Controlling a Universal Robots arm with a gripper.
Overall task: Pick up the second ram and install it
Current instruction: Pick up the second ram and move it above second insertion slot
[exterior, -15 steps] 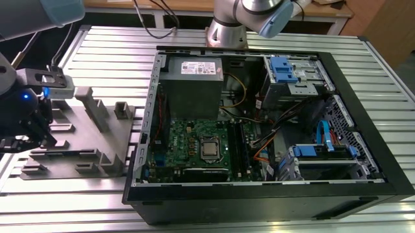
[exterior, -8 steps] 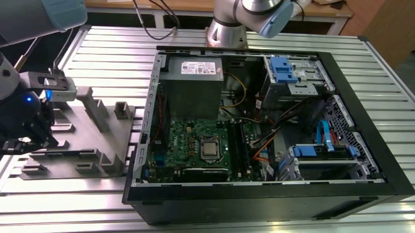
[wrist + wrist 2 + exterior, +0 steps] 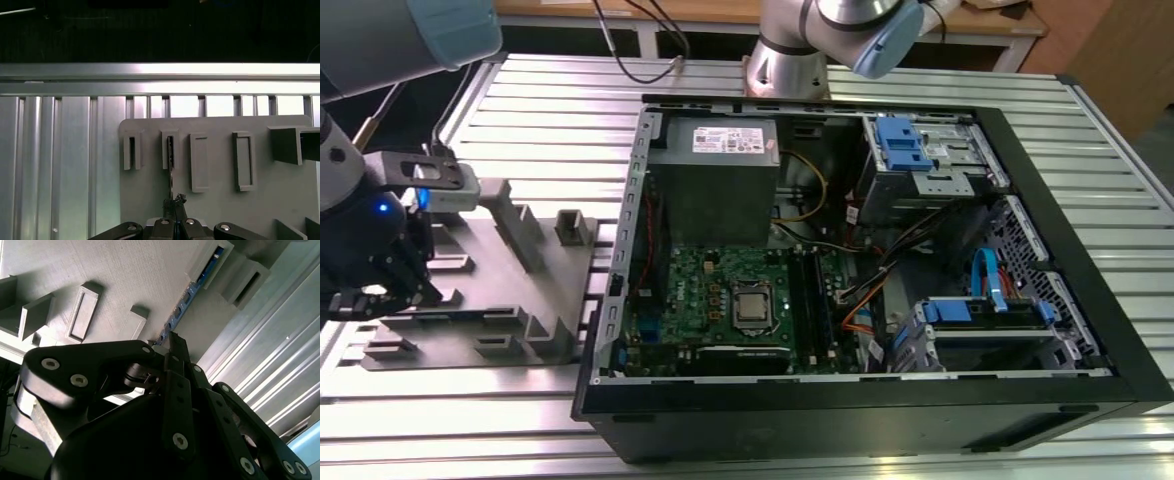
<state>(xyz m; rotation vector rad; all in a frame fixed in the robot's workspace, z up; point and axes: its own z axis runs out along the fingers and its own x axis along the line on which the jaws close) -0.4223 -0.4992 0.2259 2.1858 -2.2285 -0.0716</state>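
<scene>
The second ram is a thin blue-black strip seen edge-on in both wrist views. Its far end sits in a raised holder of the grey fixture block. In the first wrist view the ram runs from that holder to my gripper, whose dark fingers are pressed together on its near end. In the second wrist view the gripper clamps the same end. In the exterior view my gripper hangs over the fixture block at the exterior view's left.
An open black computer case lies to the exterior view's right of the fixture, holding a green motherboard, a grey power supply and blue drive cages. Everything rests on a ribbed aluminium table. Another arm's base stands behind.
</scene>
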